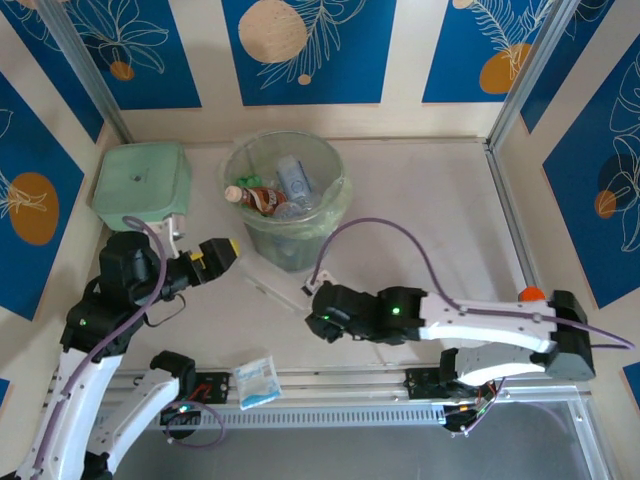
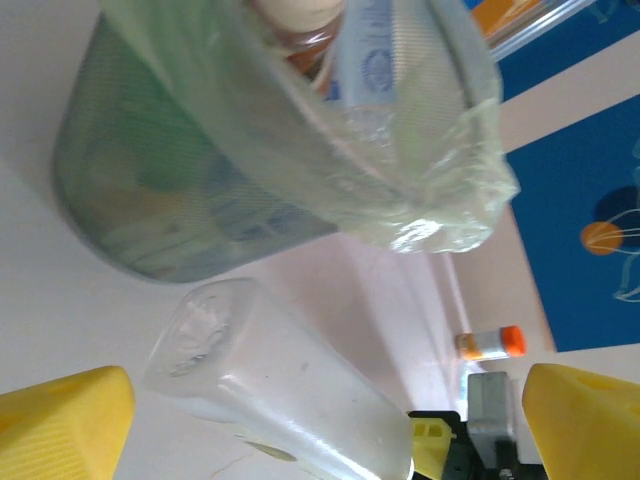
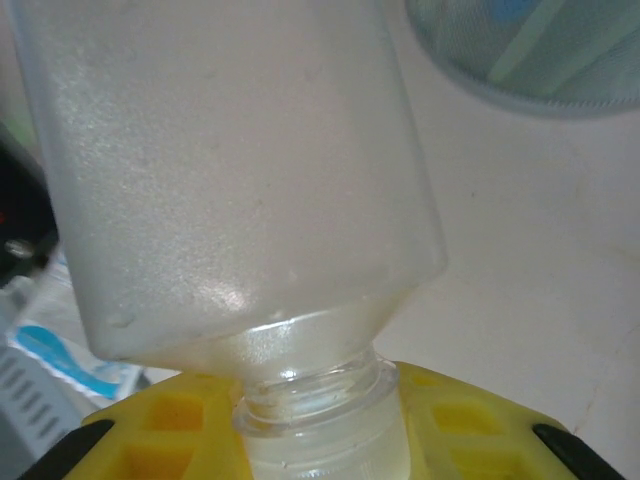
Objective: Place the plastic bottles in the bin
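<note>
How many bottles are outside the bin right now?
1 for certain: the long clear bottle is held up off the table just before the bin, neck in the right gripper. A small orange-capped item by the right arm may be another.

Robot lab booth: aluminium frame (image 1: 88, 80), printed wall panels (image 1: 310, 50).

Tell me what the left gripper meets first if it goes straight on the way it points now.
Most likely the long clear bottle, held just ahead between the left gripper's open fingers. The bin stands behind it. Depth is hard to judge in the wrist view.
</note>
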`<state>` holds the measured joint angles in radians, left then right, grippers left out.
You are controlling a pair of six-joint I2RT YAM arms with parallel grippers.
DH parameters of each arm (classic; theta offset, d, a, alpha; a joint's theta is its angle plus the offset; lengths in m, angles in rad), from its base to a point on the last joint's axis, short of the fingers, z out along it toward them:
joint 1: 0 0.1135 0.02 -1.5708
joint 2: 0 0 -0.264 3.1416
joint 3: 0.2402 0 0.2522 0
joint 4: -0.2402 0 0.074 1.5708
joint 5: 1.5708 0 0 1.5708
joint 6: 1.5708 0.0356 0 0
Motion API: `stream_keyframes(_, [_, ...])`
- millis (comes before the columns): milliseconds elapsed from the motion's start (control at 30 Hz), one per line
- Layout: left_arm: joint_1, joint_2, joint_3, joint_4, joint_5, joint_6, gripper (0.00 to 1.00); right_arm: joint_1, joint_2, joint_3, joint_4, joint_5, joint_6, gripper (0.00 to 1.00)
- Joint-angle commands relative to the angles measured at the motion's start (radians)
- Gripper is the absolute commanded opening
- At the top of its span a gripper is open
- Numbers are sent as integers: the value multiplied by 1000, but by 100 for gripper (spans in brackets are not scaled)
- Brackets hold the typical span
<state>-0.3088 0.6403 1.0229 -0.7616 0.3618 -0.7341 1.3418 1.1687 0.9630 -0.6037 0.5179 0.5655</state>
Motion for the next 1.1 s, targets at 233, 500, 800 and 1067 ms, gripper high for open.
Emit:
stream_keyframes(233, [4,67,-58,243,246,-184,99,-17,-225,7,38,-12,-35,19])
stream_keyframes(500, [5,92,-191,526,391,-345,95,-46,-237,-3,88,-78,-51,19])
stream_keyframes(800, [5,105,-188,503,388,-313,80,-64,-206,4,117,-145,-68,18])
stream_keyframes(1067, [5,114,-164,495,380,-294,57,-67,-208,11,115,-133,-68,19])
